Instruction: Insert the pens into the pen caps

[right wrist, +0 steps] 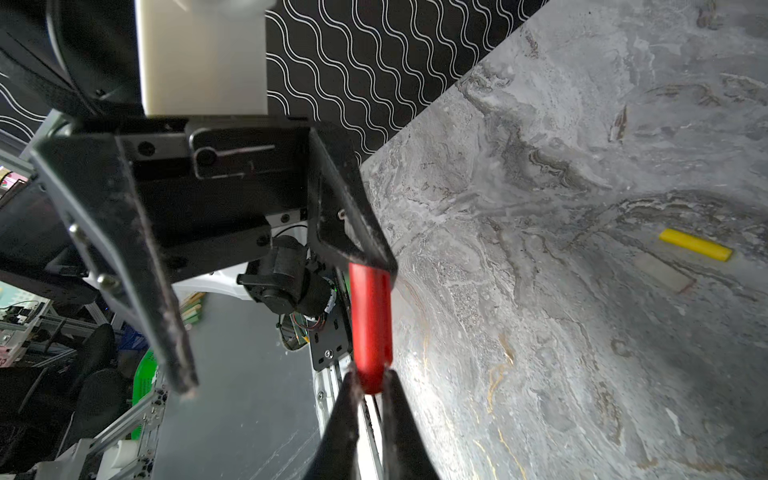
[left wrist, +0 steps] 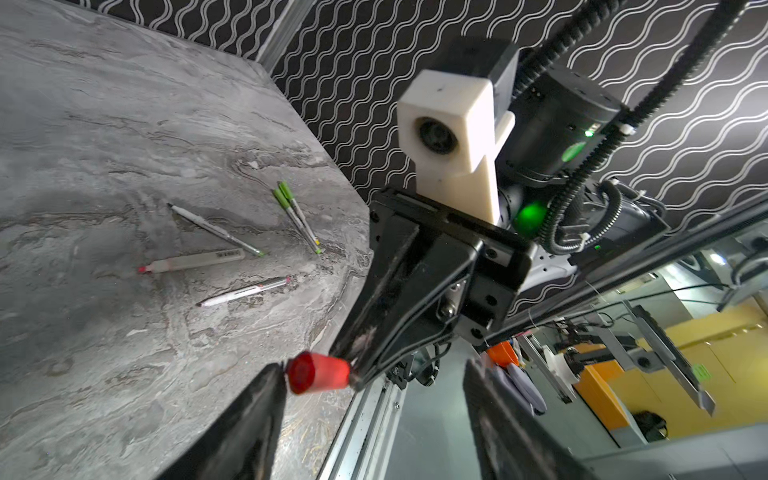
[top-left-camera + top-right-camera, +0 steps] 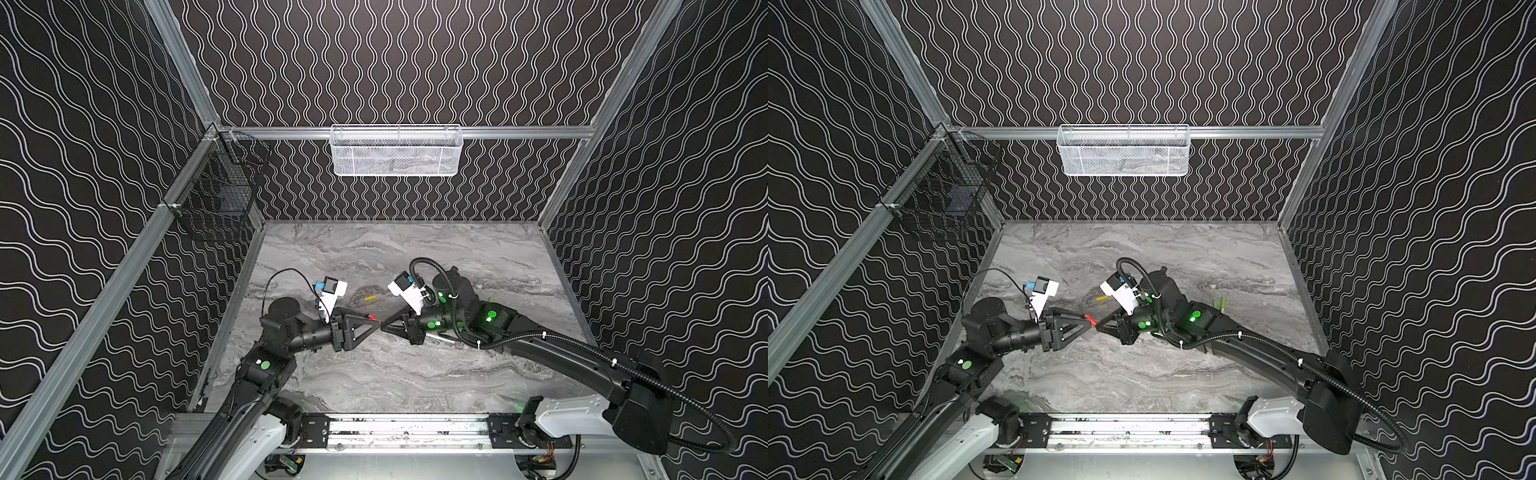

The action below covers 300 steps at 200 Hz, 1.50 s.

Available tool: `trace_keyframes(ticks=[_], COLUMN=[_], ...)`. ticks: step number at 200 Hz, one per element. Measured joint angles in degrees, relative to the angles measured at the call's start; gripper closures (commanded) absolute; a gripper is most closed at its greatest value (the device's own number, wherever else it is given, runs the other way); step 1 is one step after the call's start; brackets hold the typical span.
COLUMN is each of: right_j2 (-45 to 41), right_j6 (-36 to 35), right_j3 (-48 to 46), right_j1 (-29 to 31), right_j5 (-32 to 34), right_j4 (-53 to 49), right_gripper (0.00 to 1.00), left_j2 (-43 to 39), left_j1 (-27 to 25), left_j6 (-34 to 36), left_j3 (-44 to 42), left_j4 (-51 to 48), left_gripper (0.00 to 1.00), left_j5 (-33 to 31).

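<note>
Mid-table and off the marble, the right gripper (image 1: 371, 376) is pinched tight on one end of the red cap (image 1: 370, 316). The cap's long axis runs straight out from those jaws toward the left gripper (image 3: 375, 323). In both top views that puts it crosswise on the table (image 3: 415, 374), its free end pointing to the left arm. The left gripper stands wide, jaws well apart. One finger (image 1: 361, 216) touches the cap's free end and the other finger (image 1: 166, 311) hangs well clear of it, so there's no grip yet. The free end shows a round red face in the left wrist view, though I can't tell if that's the mouth. The yellow cap (image 1: 696, 245) lies flat just behind the meeting point. The pens (image 2: 232, 266) are scattered on the right side under the right arm, all lying flat, and the green-capped pair (image 2: 296, 216) is closest to the table's edge there. A wide stretch of marble runs back to the back wall (image 3: 395, 62), with a narrower strip toward the front rail (image 3: 407, 428).
</note>
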Motion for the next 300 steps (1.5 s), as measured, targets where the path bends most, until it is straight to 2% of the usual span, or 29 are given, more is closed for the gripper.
trace_keyframes(ticks=[63, 118, 165, 179, 199, 211, 219, 229, 248, 261, 272, 300], right_j2=[1.4, 1.4, 1.6, 1.8, 2.1, 2.1, 2.1, 2.1, 2.8, 4.3, 6.1, 11.2], right_j6=[1.0, 1.0, 0.9, 0.7, 0.5, 0.6, 0.6, 0.6, 1.3, 1.5, 1.9, 3.0], right_j3=[1.8, 2.0, 2.0, 2.0, 1.7, 1.2, 0.7, 0.2, -0.2, 0.2, 0.9, 4.2], right_j1=[0.9, 1.3, 1.5, 1.5, 1.5, 1.5, 1.5, 1.5, 1.5, 1.4, 1.2, 0.3], right_j5=[-1.4, -1.3, -0.9, -0.3, 0.9, 1.8, 2.8, 4.0, 7.9, 11.0, 13.9, 19.2], right_j4=[1.9, 1.9, 1.9, 1.7, 1.0, 0.2, -0.3, -1.2, -2.7, -4.3, -6.0, -10.5], right_gripper=[0.88, 0.88, 0.88, 0.88, 0.84, 0.79, 0.70, 0.60, 0.34, 0.17, 0.12, 0.12], left_j2=[0.5, 1.9, 1.5, 0.7, -0.5, -1.2, -1.6, -2.0, -2.5, -2.8, -3.0, -3.0], left_j1=[0.8, 2.3, 2.4, 2.6, 3.4, 4.1, 4.4, 4.9, 5.2, 5.4, 5.4, 5.4], left_j6=[-0.3, -1.4, -1.5, -1.3, 0.2, 1.1, 1.9, 3.0, 4.9, 6.3, 7.7, 11.0], left_j3=[-0.4, -0.8, -0.8, -0.2, 0.9, 1.6, 2.1, 2.8, 4.4, 5.7, 6.8, 9.8], left_j4=[1.8, 3.5, 3.7, 2.2, 0.0, -1.8, -3.1, -4.9, -8.5, -11.2, -13.4, -19.1], left_gripper=[0.64, 0.67, 0.66, 0.61, 0.47, 0.34, 0.23, 0.15, 0.02, 0.02, 0.02, 0.01], left_j5=[1.8, 2.4, 3.0, 3.0, 1.7, 1.0, 0.4, -0.1, -1.6, -2.8, -3.7, -5.3])
